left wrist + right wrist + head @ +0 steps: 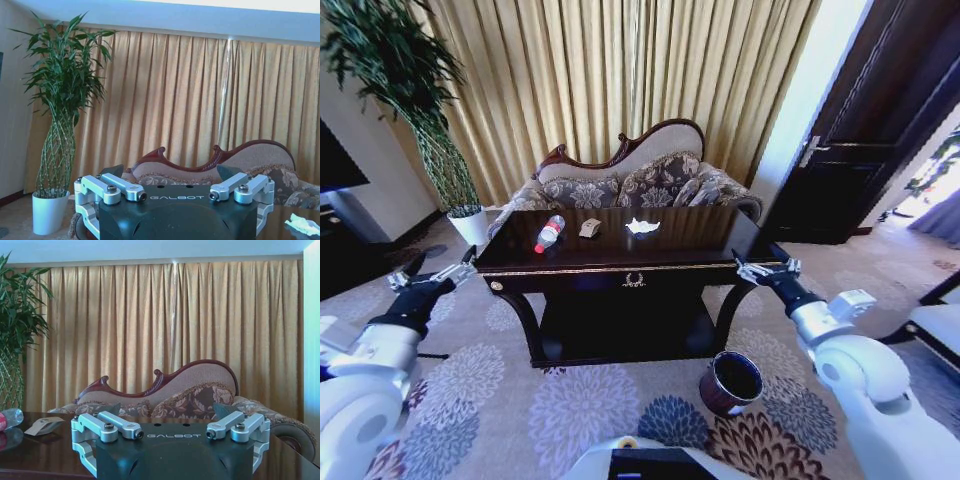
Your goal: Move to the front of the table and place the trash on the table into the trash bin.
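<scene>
The dark glossy table stands straight ahead, with a gold emblem on its front drawer. On its top lie a clear bottle with a red cap, a tan paper scrap and a crumpled white tissue. The trash bin, round and maroon with a black inside, stands on the carpet by the table's front right leg. My left gripper hovers open off the table's left front corner. Off the right front corner my right gripper is open too, with nothing held. The right wrist view shows the bottle and scrap; the left wrist view shows the tissue.
A carved sofa with patterned cushions sits right behind the table, before gold curtains. A tall plant in a white pot stands at the back left, and a dark door at the right. Flowered carpet lies in front of the table.
</scene>
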Controlling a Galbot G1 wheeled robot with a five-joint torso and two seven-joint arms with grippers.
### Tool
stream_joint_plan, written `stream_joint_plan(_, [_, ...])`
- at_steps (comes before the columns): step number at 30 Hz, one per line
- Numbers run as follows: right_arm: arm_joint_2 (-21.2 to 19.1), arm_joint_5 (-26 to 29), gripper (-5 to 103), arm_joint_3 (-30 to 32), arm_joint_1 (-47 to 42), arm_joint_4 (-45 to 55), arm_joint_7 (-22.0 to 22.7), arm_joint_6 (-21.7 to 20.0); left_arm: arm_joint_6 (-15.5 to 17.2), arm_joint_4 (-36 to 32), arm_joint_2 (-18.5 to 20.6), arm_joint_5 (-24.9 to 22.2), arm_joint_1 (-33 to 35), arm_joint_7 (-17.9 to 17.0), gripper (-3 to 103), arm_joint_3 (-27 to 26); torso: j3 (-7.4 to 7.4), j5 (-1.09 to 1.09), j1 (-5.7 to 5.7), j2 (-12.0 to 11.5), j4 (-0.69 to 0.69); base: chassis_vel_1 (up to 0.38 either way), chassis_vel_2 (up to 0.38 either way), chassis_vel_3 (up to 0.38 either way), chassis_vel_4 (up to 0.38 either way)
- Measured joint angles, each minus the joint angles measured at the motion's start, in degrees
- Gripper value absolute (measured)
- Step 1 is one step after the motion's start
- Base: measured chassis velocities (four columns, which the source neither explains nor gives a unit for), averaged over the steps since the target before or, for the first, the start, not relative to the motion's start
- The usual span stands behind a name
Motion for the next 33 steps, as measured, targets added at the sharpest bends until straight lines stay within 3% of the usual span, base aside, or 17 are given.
stream_joint_plan(9, [-0.5, 0.1, 100, -0.1, -0.1, 0.8, 0.1, -1.8, 0.0, 0.0, -0.1, 0.0, 0.0, 0.0, 100, 0.1, 0.00, 0.00, 0.00, 0.0, 0.00, 0.000, 0.000, 0.000, 0.000])
stream_joint_plan(33, [-1.4, 1.3, 100, -0.4, 0.4, 0.5, -0.1, -1.6, -0.1, 0.0, -0.1, 0.1, -0.2, 0.1, 100, 0.9, 0.00, 0.00, 0.00, 0.0, 0.00, 0.000, 0.000, 0.000, 0.000])
